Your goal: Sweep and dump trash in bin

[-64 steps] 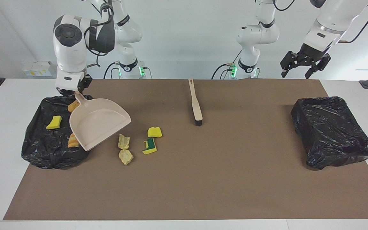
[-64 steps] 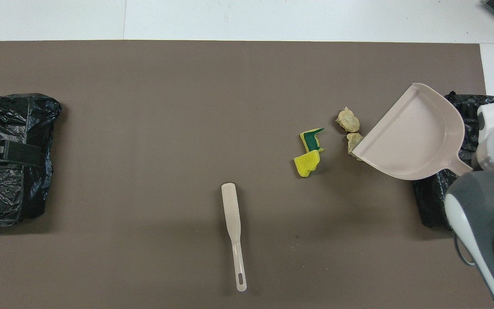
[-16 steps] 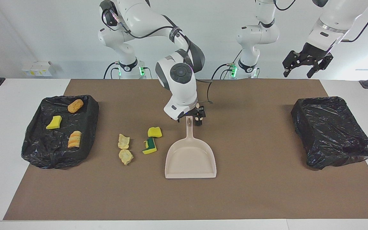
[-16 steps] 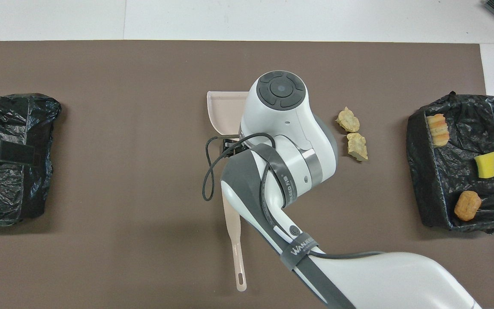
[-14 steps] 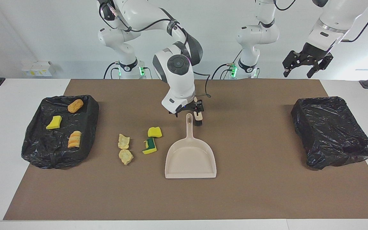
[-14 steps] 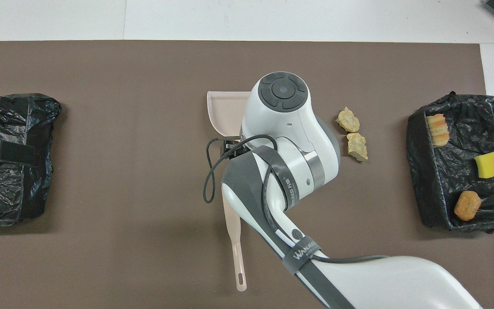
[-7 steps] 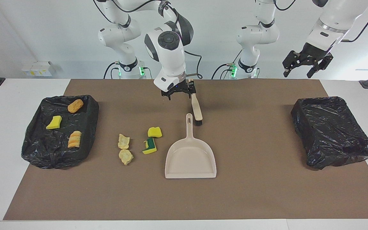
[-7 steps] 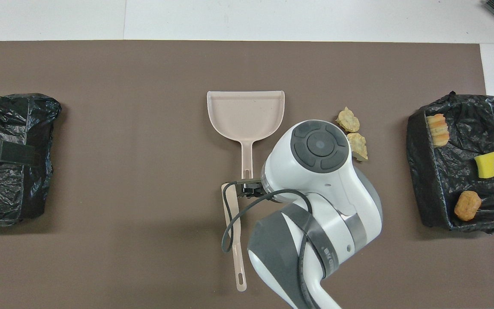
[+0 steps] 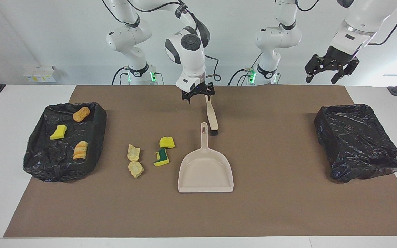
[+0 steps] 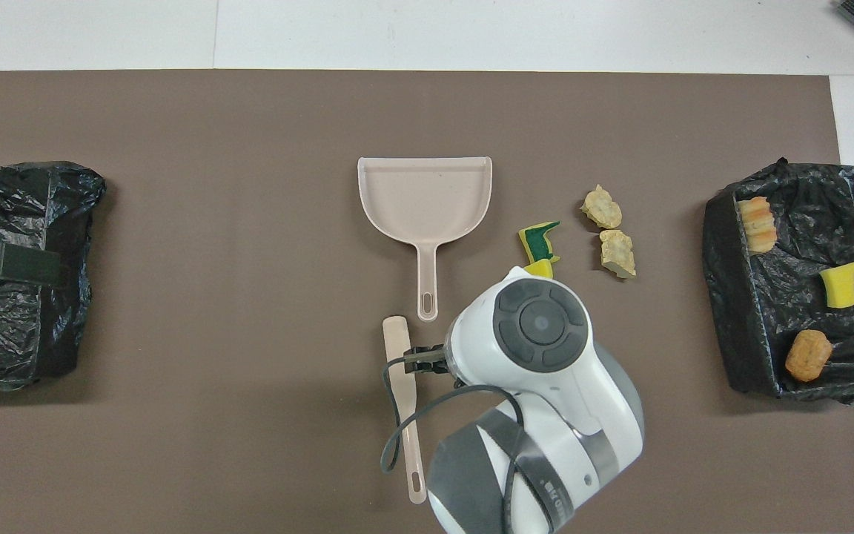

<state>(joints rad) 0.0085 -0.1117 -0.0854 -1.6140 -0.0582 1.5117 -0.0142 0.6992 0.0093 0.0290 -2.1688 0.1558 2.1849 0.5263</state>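
The right gripper (image 9: pixel 197 95) hangs with its jaws open and empty over the handle of the brush (image 9: pixel 212 115), and the dustpan (image 9: pixel 205 170) lies flat on the mat just past the brush's bristle end. Four scraps of trash (image 9: pixel 149 155) lie on the mat beside the dustpan, toward the right arm's end. Three more lie in the black-lined bin (image 9: pixel 40 151) there, well apart from these jaws. The left gripper (image 9: pixel 330 69) waits high above the left arm's end, jaws open and empty, over the other bin (image 9: pixel 360 143).

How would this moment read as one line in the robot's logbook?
right gripper: open, over brush handle | left gripper: open, waiting | dustpan: empty | bin: three scraps
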